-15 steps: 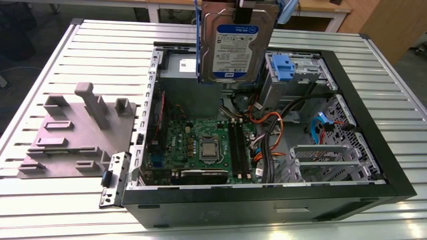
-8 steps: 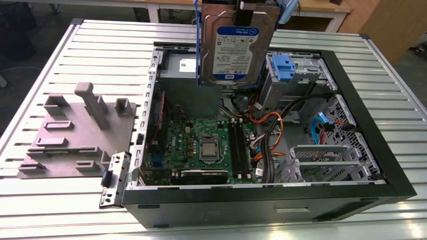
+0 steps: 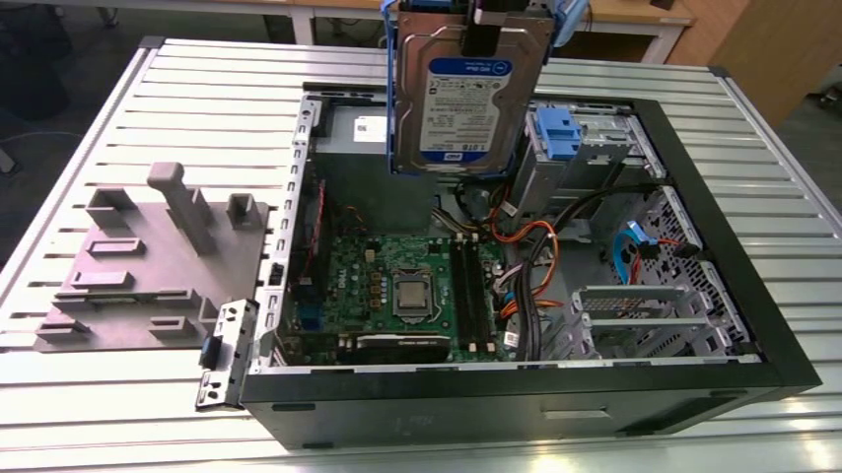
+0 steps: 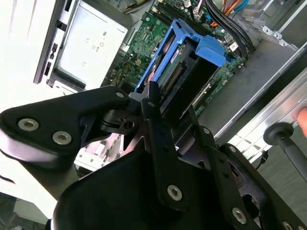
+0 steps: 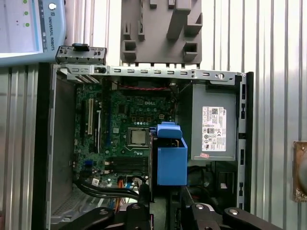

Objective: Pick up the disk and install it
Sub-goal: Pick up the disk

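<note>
**Disk in the air over the open case**

Got the disk [image 3: 467, 99] clamped in my end effector [image 3: 484, 22], pinched at its upper short end, so the rest hangs free below me. I'd guess that's the point of the grip: the rails and lower end are left bare for going into a slot.

The disk touches nothing but me. It hangs above the case [image 3: 736, 325], over the far part of the board [image 3: 394, 276] and just beside the blue-latched cage [image 3: 559, 133], on the exterior view's left of it.

Orientation: it stands on edge, long axis pretty much vertical, label face toward the exterior camera. The blue rails [image 3: 390, 89] run down its long sides. In the second wrist view the disk [image 4: 184, 72] seems to show a connector strip on the end nearest me, so I reckon that end is up.

The case lies on its side on the table [image 3: 197, 89] with the panel off, so the inside faces up, which lets me come in from above
</note>
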Motion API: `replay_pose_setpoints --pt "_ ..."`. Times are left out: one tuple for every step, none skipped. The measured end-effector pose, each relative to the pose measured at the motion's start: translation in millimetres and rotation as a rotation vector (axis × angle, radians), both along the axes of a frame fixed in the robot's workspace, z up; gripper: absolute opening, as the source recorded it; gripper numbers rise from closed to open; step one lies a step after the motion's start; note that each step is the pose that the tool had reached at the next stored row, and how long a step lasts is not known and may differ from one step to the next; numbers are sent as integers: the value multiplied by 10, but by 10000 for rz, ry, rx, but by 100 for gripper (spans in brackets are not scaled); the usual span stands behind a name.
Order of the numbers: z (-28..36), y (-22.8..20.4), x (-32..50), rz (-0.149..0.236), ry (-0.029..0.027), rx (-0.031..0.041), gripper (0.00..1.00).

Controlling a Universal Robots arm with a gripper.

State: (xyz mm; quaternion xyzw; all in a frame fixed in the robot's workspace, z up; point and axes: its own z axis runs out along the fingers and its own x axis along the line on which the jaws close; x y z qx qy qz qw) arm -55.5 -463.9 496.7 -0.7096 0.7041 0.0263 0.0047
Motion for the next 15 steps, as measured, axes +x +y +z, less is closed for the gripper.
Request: replay_pose_setpoints --pt "0 -8 0 0 0 0 35" --pt "-1 -16 0 0 0 0 35" --pt "-2 -25 0 0 0 1 35" --pt "-2 -34 0 0 0 0 35" --pt "-2 -43 0 0 0 0 35" --pt "-3 -53 0 0 1 -1 35" --pt "-3 -64 0 0 1 -1 35" --pt "-4 -75 0 0 0 0 35" --pt "-5 -85 0 0 0 0 35" --pt "-6 -95 0 0 0 0 35" --pt "-6 -105 0 0 0 0 35" --pt "-7 -115 0 0 0 1 35" --pt "-8 -124 0 0 0 0 35" --pt "-8 -134 0 -1 0 0 35" --pt "-9 -143 0 0 0 0 35"
